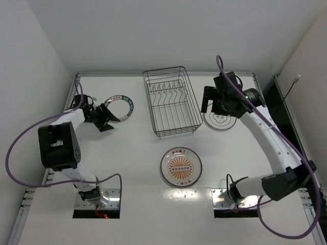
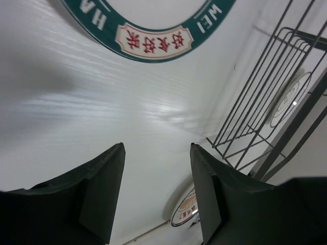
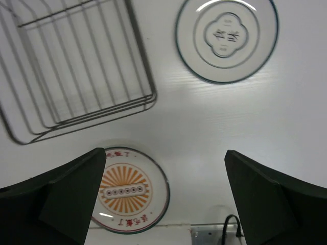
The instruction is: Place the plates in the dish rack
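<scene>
The wire dish rack (image 1: 171, 101) stands empty at the back centre. The teal-rimmed plate (image 1: 118, 106) lies flat to its left, and its rim band shows in the left wrist view (image 2: 148, 38). My left gripper (image 1: 103, 118) is open and empty, low beside that plate's near-left edge. The grey-ringed plate (image 1: 220, 120) lies right of the rack, also in the right wrist view (image 3: 226, 38). My right gripper (image 1: 210, 99) is open and empty, raised above the gap between rack and grey-ringed plate. The sunburst plate (image 1: 180, 166) lies near the front centre and shows in the right wrist view (image 3: 126, 190).
White walls close the table at back and sides. A raised metal rail (image 1: 163, 74) runs along the back edge. The arm bases (image 1: 97, 196) and their purple cables sit at the near edge. The rack also shows in both wrist views (image 2: 265, 102) (image 3: 76, 66).
</scene>
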You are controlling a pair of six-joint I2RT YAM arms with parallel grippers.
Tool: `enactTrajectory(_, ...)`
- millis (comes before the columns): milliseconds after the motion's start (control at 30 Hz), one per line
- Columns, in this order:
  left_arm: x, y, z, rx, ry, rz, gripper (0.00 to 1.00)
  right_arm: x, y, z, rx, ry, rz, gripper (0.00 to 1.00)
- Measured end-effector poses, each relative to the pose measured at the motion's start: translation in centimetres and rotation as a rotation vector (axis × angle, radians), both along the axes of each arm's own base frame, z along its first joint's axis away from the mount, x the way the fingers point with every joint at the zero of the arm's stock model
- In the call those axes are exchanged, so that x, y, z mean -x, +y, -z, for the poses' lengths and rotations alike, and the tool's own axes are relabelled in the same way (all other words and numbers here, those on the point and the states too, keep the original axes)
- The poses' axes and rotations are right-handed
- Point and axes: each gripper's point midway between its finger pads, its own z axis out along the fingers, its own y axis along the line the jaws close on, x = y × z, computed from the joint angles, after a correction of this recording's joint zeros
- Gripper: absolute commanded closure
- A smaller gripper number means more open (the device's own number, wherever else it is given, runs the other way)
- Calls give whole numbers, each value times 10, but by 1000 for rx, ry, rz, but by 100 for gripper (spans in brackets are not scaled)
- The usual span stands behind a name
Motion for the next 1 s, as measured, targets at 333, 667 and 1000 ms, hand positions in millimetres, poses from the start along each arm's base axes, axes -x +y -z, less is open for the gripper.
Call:
enactTrajectory(333,3,-24,-14,-60,-41,93,49,-27,-61,34,-75,22,154,0)
enactTrajectory(667,0,-22,-16,-74,-54,98,49,-38,-140,154,-554,150,355,4)
enactTrajectory(1000,-6,-17,-11,-104,-45,106,49,-52,-161,233,-696,303,415,14)
